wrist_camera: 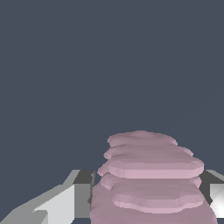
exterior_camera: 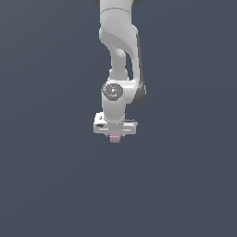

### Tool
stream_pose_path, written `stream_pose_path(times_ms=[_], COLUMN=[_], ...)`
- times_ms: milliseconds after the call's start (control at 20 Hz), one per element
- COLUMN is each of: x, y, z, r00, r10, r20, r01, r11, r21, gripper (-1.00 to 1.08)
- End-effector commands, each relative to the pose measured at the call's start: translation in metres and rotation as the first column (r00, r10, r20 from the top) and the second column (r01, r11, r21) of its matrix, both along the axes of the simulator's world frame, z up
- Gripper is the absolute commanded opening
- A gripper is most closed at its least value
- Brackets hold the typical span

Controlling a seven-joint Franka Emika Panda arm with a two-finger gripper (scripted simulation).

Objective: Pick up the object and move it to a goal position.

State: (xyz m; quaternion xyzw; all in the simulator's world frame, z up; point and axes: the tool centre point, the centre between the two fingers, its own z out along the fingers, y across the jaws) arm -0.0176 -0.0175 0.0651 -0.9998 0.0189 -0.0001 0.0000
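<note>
The object [exterior_camera: 114, 138] is a small pale pink ridged cylinder. In the exterior view it pokes out just below my white gripper [exterior_camera: 115, 135], near the middle of the picture. In the wrist view the object [wrist_camera: 151, 179] fills the space between my two fingers [wrist_camera: 70, 201], which press against its sides. The gripper is shut on it. No surface touches the object from below in either view. No goal marker shows.
A plain dark blue-grey background fills both views. The white arm [exterior_camera: 119, 55] comes down from the top of the exterior view.
</note>
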Motion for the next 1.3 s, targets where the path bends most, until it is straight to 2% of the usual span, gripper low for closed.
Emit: stream_pose_path(times_ms=[0, 700, 950, 1250], x=[-0.011, -0.090, -0.108, -0.119], y=[0.003, 0.026, 0.032, 0.036], z=[0.010, 0.081, 0.099, 0.111], r00=[1.000, 1.000, 1.000, 1.000], r10=[0.000, 0.000, 0.000, 0.000], r20=[0.001, 0.000, 0.000, 0.000], r01=[0.000, 0.000, 0.000, 0.000], r11=[1.000, 1.000, 1.000, 1.000], r21=[0.000, 0.000, 0.000, 0.000], gripper=[-1.00, -1.00, -1.00, -1.00])
